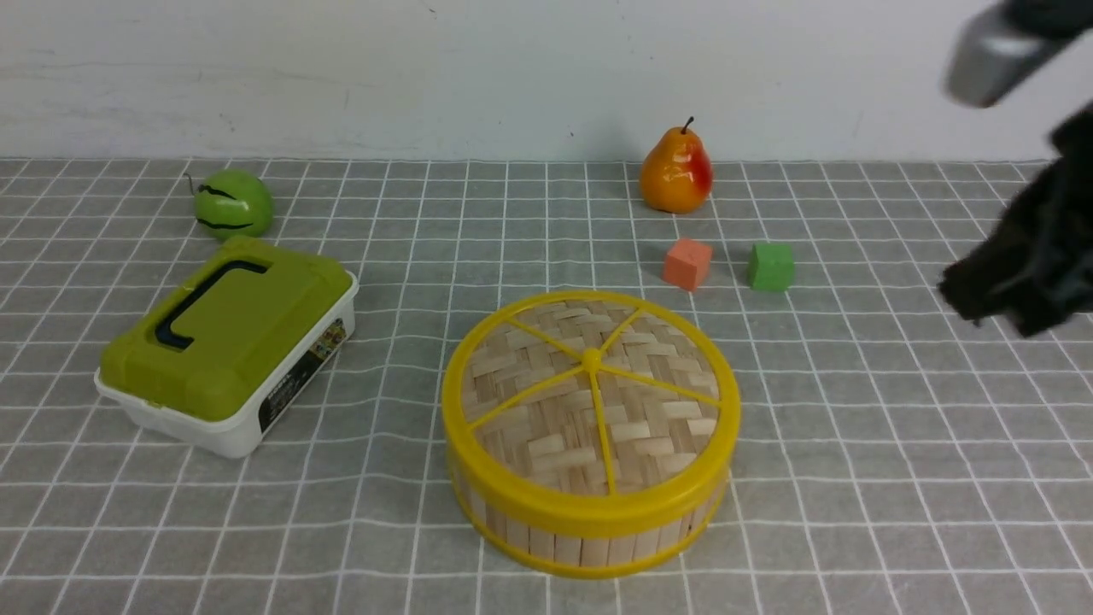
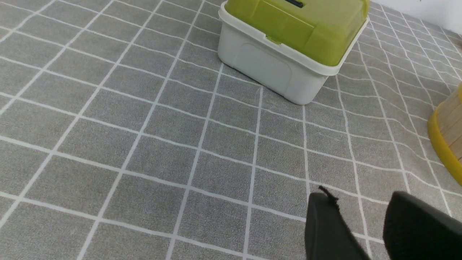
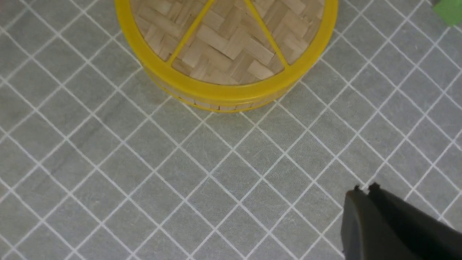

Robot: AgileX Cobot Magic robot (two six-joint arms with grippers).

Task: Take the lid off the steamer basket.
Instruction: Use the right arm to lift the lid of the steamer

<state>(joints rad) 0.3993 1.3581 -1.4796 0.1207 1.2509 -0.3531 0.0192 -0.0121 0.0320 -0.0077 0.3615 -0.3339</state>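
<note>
I could read nothing; the dark sticker (image 1: 295, 384) on the white box (image 1: 218, 436) was too blurred.

Bright even light, faint soft shadows, small glare on pear (image 1: 683, 162), right arm (image 1: 1029, 256) blurred

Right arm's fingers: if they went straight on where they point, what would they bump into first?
Probably the bare grey cloth just ahead of the right fingers, short of the steamer basket, which lies farther on. Depth is hard to judge here.

Pear (image 1: 675, 173), green-lidded box (image 1: 226, 342), checked cloth (image 1: 854, 427)
</note>
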